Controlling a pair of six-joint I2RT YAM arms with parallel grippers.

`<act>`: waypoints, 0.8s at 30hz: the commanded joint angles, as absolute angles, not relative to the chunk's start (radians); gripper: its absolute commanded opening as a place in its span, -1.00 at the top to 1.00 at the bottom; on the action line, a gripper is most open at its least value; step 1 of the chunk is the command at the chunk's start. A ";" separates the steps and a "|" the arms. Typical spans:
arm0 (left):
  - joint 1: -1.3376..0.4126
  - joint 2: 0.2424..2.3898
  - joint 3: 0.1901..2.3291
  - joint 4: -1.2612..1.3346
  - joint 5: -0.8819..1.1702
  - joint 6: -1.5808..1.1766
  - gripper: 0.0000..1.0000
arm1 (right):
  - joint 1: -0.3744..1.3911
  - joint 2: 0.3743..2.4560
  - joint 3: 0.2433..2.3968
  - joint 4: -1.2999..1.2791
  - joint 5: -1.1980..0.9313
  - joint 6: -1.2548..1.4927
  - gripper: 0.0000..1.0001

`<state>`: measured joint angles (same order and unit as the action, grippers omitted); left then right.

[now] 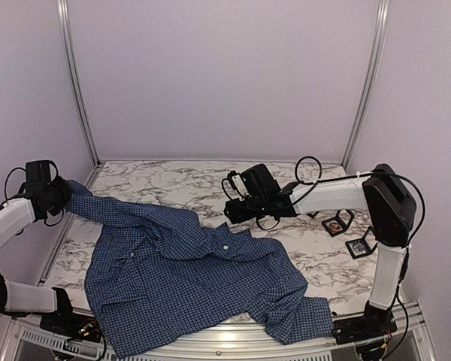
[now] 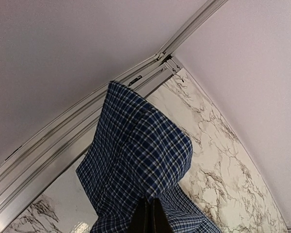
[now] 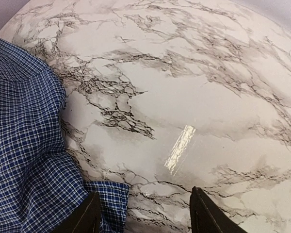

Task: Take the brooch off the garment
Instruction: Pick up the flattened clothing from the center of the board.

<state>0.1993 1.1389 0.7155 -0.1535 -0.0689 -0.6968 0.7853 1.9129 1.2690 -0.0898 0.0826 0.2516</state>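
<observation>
The garment [image 1: 188, 274], a dark blue checked shirt, lies spread over the marble table. One sleeve is stretched toward the far left corner, where my left gripper [image 1: 59, 197] is shut on it. In the left wrist view the cloth [image 2: 136, 150] stands bunched above the closed fingers [image 2: 150, 213]. My right gripper [image 1: 228, 212] hangs open just past the shirt's far edge. In the right wrist view its gap [image 3: 144, 196] holds mostly bare marble, and a shirt corner [image 3: 106, 194] lies beside its left finger. A small pale dot [image 1: 225, 247] shows on the shirt; I cannot tell whether it is the brooch or a button.
Two small black frames lie at the right of the table: one with an orange-and-pale piece [image 1: 336, 223], one with a bluish piece [image 1: 359, 245]. Metal rails [image 2: 63, 141] run along the table's edges below the pale walls. Bare marble [image 3: 194, 97] lies ahead of the right gripper.
</observation>
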 commanded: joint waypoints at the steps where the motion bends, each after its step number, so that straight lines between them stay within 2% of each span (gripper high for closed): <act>1: 0.206 1.117 0.703 -0.124 -0.047 -0.702 1.00 | 0.788 2.019 1.383 -0.159 -0.003 0.201 -0.19; 11: 0.206 1.119 0.715 -0.120 -0.031 -0.702 1.00 | 0.789 2.098 1.415 -0.163 -0.033 0.193 -0.07; 24: 0.206 1.122 0.725 -0.117 -0.015 -0.704 1.00 | 0.787 2.146 1.398 -0.113 -0.093 0.210 -0.02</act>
